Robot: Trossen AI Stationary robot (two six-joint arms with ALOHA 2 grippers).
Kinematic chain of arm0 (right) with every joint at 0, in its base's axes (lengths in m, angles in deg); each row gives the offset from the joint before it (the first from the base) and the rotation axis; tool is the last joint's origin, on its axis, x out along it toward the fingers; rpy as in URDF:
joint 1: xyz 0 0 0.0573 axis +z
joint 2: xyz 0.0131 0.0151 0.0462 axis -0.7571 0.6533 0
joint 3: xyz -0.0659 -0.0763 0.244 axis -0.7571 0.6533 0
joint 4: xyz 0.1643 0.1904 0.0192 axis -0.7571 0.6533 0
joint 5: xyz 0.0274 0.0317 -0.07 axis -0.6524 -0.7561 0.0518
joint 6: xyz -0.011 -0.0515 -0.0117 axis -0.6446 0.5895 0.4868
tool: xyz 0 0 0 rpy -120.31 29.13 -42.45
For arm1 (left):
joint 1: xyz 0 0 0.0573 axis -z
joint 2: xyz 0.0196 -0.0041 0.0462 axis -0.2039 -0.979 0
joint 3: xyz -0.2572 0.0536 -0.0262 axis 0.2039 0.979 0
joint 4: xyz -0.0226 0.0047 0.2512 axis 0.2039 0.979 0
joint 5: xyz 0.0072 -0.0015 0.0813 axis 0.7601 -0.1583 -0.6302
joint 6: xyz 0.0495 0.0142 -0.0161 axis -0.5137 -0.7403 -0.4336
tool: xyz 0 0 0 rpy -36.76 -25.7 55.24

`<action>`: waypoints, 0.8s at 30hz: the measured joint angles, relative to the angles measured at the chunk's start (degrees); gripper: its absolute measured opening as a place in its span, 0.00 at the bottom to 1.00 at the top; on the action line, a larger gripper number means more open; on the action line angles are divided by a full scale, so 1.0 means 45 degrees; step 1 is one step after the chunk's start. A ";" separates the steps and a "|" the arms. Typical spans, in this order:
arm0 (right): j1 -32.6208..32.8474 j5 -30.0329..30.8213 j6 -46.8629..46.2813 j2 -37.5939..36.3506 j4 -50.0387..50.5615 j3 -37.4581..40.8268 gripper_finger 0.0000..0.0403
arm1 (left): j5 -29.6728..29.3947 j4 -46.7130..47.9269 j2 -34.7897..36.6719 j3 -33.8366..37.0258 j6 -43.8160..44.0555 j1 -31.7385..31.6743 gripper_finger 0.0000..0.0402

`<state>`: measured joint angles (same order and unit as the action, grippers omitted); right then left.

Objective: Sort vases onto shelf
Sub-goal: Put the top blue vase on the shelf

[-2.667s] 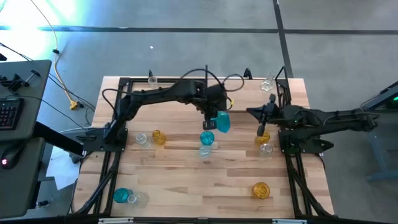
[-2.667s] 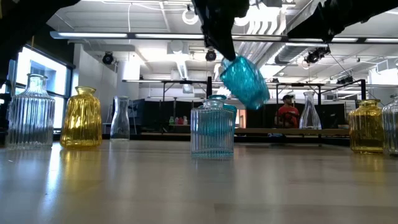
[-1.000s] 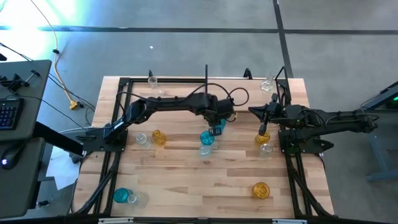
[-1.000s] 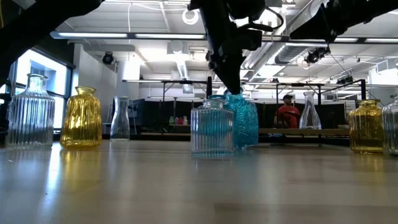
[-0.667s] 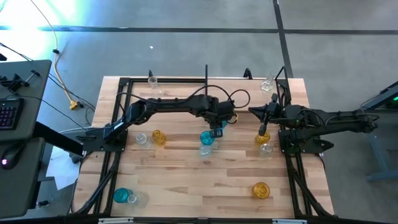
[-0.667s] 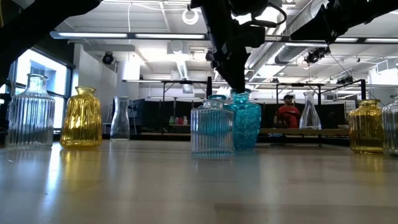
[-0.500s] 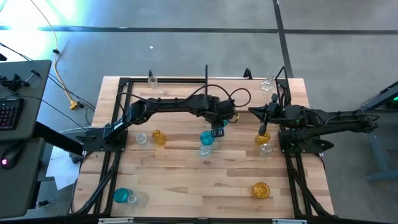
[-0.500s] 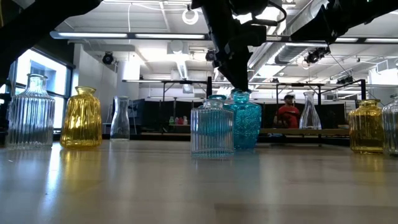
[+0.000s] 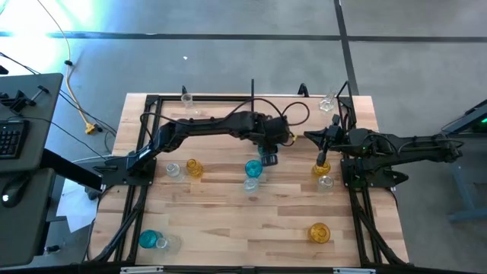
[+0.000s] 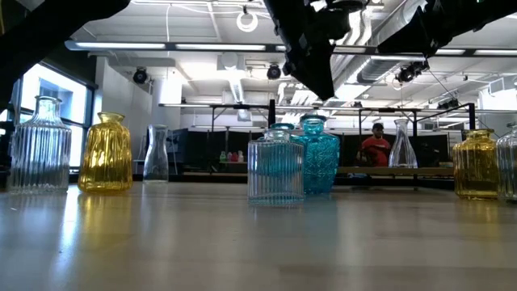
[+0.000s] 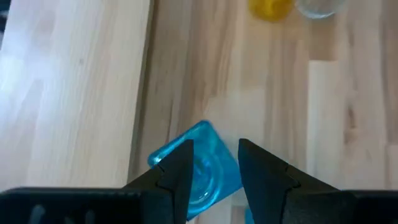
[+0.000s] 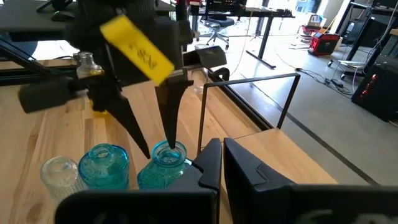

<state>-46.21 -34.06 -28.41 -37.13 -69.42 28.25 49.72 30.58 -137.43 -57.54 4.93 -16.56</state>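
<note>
A teal vase (image 10: 317,155) stands upright on its base on the wood, beside a second teal vase (image 12: 102,165) and a clear ribbed vase (image 10: 275,170). My left gripper (image 10: 323,90) hangs open just above the first vase's mouth and clear of it. In the left wrist view the vase (image 11: 198,138) shows below and between the two fingers (image 11: 179,163). A thin black shelf post (image 12: 202,118) stands close by. My right gripper (image 12: 222,155) waits shut at the table's right side.
More vases stand about: amber (image 9: 194,168) and clear (image 9: 173,170) at the left, amber (image 9: 320,169) and clear (image 9: 325,183) near my right arm, amber (image 9: 319,232) at the near right, teal (image 9: 148,240) at the near left. A black frame (image 9: 228,98) runs along the far edge.
The teal vase, tilted in my left gripper a second ago, has been set upright on the wood. My left gripper has let go of its neck and drawn back, clear of the mouth. The vase stays where it was put.
</note>
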 joint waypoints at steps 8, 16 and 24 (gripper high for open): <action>0.0005 -0.0073 -0.0547 0.0013 0.0399 -0.0005 0.06 | 0.0957 -0.0825 0.0283 0.0075 -0.0457 0.0149 0.16; 0.0005 -0.0097 -0.0960 0.0537 0.0519 -0.0006 0.29 | 0.1051 -0.2480 0.0549 0.0055 -0.0444 0.0342 0.02; 0.0005 -0.0146 -0.1069 0.0755 0.0301 -0.0010 0.46 | 0.1307 -0.4931 0.0529 0.0642 -0.0328 0.0659 0.00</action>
<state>-46.18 -34.72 -33.22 -33.73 -68.06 28.21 55.60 8.39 -135.05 -54.66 3.45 -13.59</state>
